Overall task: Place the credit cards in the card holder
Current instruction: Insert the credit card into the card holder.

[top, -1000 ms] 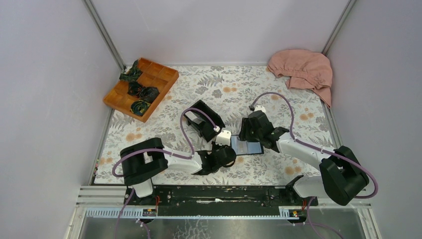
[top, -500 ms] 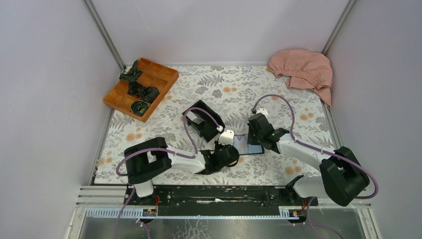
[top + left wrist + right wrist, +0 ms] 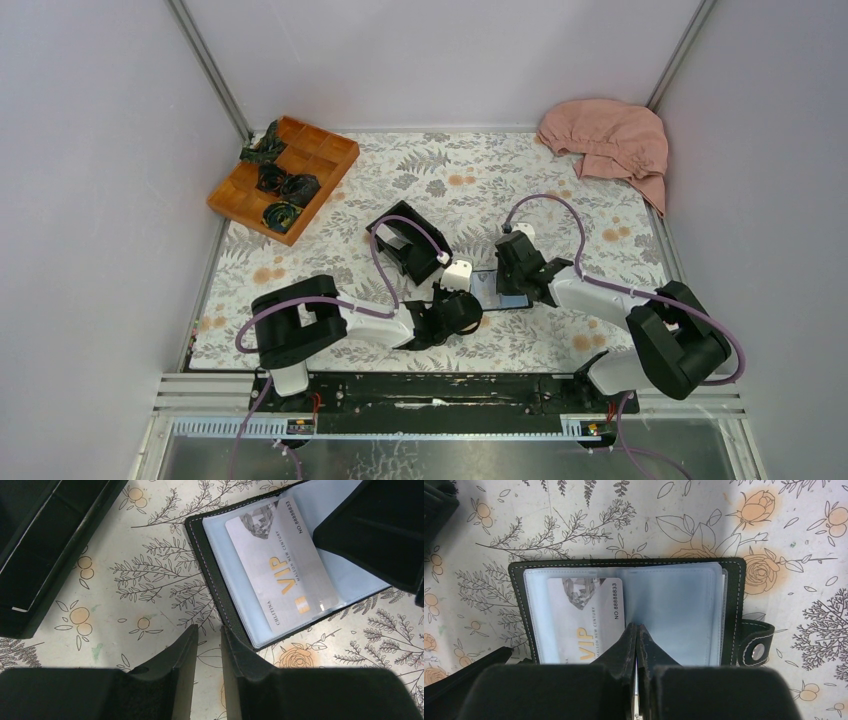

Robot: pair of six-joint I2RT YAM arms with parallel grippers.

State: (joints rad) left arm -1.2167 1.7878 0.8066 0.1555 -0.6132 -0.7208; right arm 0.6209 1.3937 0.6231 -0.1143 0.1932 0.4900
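Right gripper [image 3: 636, 629]: sitting fully closed, tips on centre fold of card holder [image 3: 674, 610].
Left gripper [image 3: 209, 632]: hovering slightly ajar, empty, just beside holder's lowest corner.
Credit card [image 3: 579, 610]: lying in left pocket.

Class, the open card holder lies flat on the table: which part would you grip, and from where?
Probably the clasp tab, from the right side in the right wrist view: the card holder lies flat, while the tab juts past its edge, free to pinch.
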